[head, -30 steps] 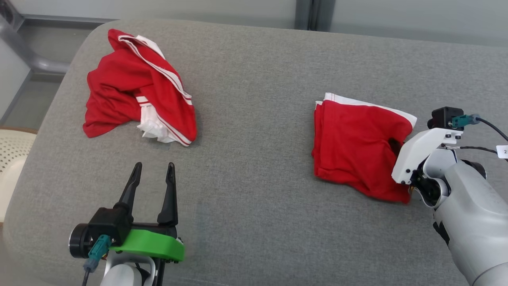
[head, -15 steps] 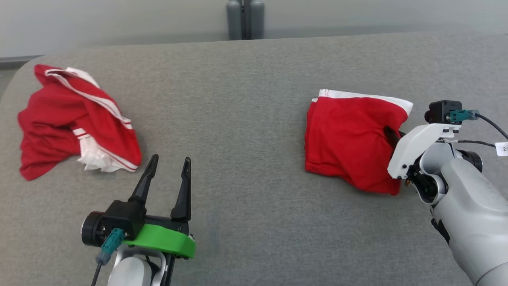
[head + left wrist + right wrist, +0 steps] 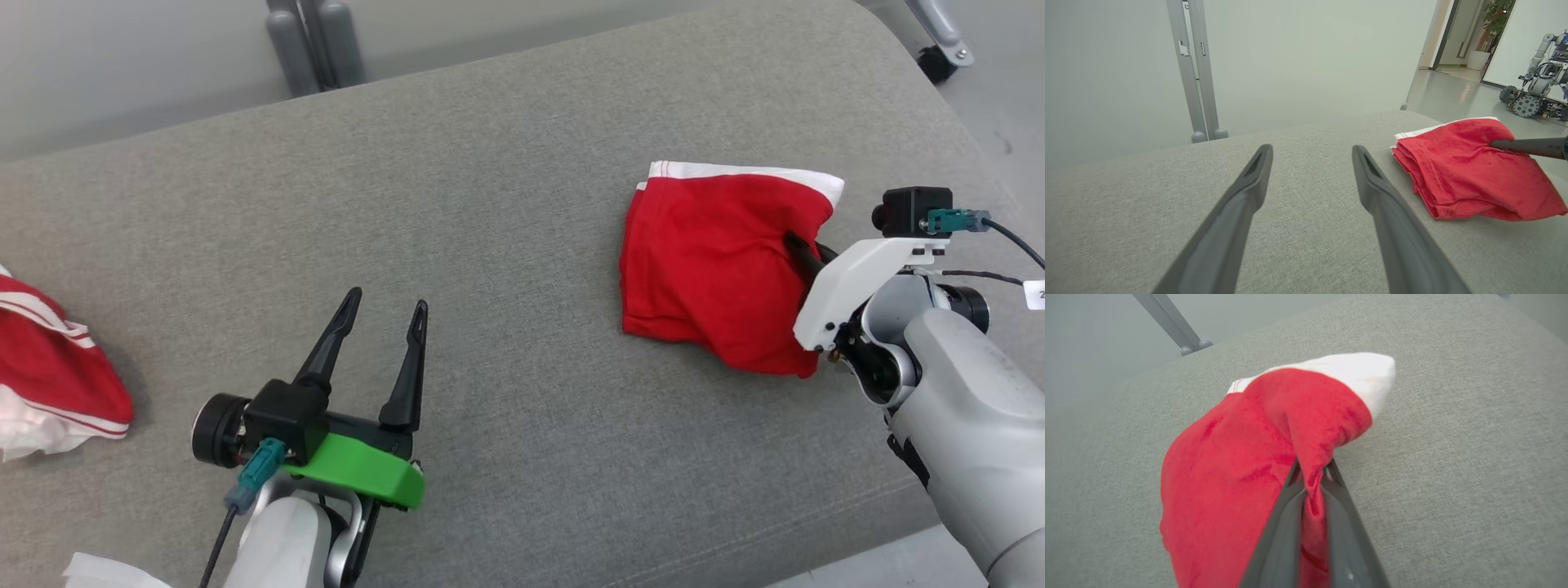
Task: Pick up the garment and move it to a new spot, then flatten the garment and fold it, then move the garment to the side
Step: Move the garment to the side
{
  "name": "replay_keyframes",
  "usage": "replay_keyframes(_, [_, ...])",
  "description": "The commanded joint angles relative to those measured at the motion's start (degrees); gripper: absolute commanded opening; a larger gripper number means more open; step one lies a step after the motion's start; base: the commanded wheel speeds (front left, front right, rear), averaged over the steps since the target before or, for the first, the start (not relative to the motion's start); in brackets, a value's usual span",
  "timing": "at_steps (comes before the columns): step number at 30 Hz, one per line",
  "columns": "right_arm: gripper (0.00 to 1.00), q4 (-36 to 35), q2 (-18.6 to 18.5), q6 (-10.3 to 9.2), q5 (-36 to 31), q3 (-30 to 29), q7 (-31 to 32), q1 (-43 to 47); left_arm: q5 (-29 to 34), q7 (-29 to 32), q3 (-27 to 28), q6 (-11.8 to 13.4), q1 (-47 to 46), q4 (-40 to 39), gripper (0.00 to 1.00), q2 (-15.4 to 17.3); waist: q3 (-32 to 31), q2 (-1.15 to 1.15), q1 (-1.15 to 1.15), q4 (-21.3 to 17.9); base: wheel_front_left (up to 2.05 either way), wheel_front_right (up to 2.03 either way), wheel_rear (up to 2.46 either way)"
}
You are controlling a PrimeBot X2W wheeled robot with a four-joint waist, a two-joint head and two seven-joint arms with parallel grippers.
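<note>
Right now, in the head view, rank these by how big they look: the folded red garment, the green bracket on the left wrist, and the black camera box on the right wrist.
Largest: folded red garment.
Next: green bracket, though it is nearer the camera, which inflates it.
Smallest: black camera box.

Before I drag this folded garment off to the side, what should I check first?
1. Hold: right pincer shut on folded garment: ok.
2. Every layer caught: cannot tell; one pinch of red cloth shows between the fingers.
3. Fold tidy, layers stacked: ok.
4. Other arm: left pincer open, apart from it: ok.
5. Neighbour: crumpled garment lies far left, apart: ok.
6. Path: grey cushion bare beside the folded garment: ok.
</note>
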Motion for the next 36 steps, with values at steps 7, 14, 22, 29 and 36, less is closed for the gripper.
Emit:
replay_keyframes(7, [0.0, -0.7, -3.8, 0.03, 0.5, 4.0, -0.9, -4.7, 0.8, 0.1, -1.5, -0.3, -3.8, 0.1, 1.0, 2.0, 7.1, 0.0, 0.0, -2.7, 0.0, 0.0, 0.0])
replay_keyframes(14, [0.0, 0.9, -10.7, 0.02, -0.9, 8.8, -1.5, -12.0, 1.5, 1.0, -2.6, -0.4, -7.4, -0.9, 1.0, 3.3, 14.4, 0.0, 0.0, 0.9, 0.0, 0.0, 0.0])
replay_keyframes(22, [0.0, 5.6, -19.8, 0.01, -5.2, 14.2, -2.0, -21.7, 2.1, 1.7, -3.3, -0.3, -10.6, -2.5, 1.0, 4.2, 21.6, 0.0, 0.0, 4.7, 0.0, 0.0, 0.0])
replay_keyframes(29, [0.0, 12.8, -22.5, 0.01, -9.0, 17.1, -2.3, -27.7, 1.8, 1.2, -3.5, 0.1, -11.7, -2.1, 1.0, 4.1, 23.3, 0.0, 0.0, 6.6, 0.0, 0.0, 0.0])
replay_keyframes(36, [1.0, 20.4, -20.5, 0.01, -10.6, 15.8, -6.5, -29.9, 1.0, 0.5, -3.6, 0.5, -10.7, -0.6, 1.0, 3.5, 20.5, 0.0, 0.0, 6.8, 0.0, 0.0, 0.0])
